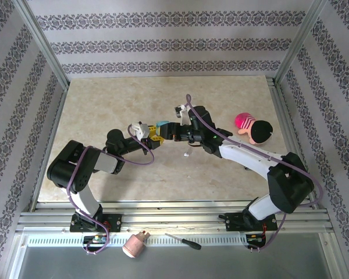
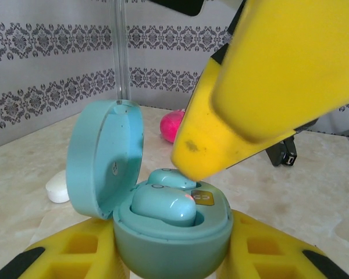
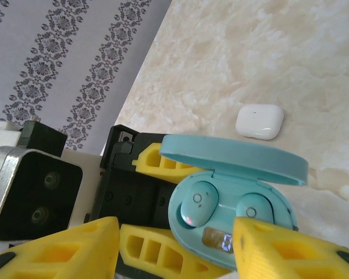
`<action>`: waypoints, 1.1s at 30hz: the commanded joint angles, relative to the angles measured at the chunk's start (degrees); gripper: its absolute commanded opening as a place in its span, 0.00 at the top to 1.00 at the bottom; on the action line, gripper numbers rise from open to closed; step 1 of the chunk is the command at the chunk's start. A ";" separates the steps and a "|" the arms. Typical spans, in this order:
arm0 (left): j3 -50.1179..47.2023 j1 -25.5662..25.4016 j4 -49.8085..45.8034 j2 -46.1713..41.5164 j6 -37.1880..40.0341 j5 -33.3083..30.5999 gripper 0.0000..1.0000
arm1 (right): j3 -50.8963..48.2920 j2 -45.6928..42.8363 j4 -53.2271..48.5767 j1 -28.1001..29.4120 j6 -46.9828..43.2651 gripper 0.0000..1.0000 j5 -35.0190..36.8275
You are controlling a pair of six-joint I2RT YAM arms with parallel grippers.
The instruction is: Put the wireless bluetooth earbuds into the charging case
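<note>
Apparently at the tail of the insertion step. Noted both earbuds (image 3: 195,204) lodged in the wells of the teal charging case (image 3: 279,200), lid tipped open, display lit. Found case clamped between the fingers of the left claw (image 2: 171,256), held over mid-surface. Found right claw (image 3: 174,253) poised above, jaws parted, gripping nothing; one fingertip (image 2: 189,157) at the rear bud, contact not resolvable. Next, by judgement: verify flush seating, press lightly if proud, then fold lid shut without dislodging the case. Logged spare white case (image 3: 259,121) lying on surface (image 3: 279,46) nearby.
</note>
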 commanded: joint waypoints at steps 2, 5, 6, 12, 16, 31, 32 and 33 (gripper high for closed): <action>0.93 -0.50 3.97 -0.30 1.91 -0.37 0.83 | -1.52 -4.08 -0.67 -0.35 -3.87 0.39 0.69; 0.61 -0.56 3.88 -0.71 2.75 -0.52 0.83 | -1.99 -6.67 -1.01 -0.46 -5.57 0.35 4.24; 0.68 -0.54 3.80 -0.98 2.87 -0.33 0.83 | -2.01 -7.11 -1.26 -0.65 -5.81 0.30 6.00; 0.47 -0.51 2.31 -3.29 3.97 0.31 0.83 | 3.57 -4.32 -5.75 -1.93 -5.57 0.14 12.48; 0.40 -0.61 1.67 -4.08 3.81 0.69 0.83 | 9.29 0.78 -9.44 -2.96 -3.46 0.13 12.02; 1.30 -0.51 2.29 -4.78 0.42 -1.96 0.83 | 11.29 4.51 -10.77 -3.19 -2.86 0.16 7.69; 1.40 -0.59 2.33 -4.70 0.28 -1.84 0.83 | 10.85 4.11 -10.47 -3.18 -2.86 0.16 7.70; 1.56 -0.54 2.42 -4.67 0.23 -1.83 0.83 | 10.48 3.72 -10.26 -3.18 -2.94 0.16 7.81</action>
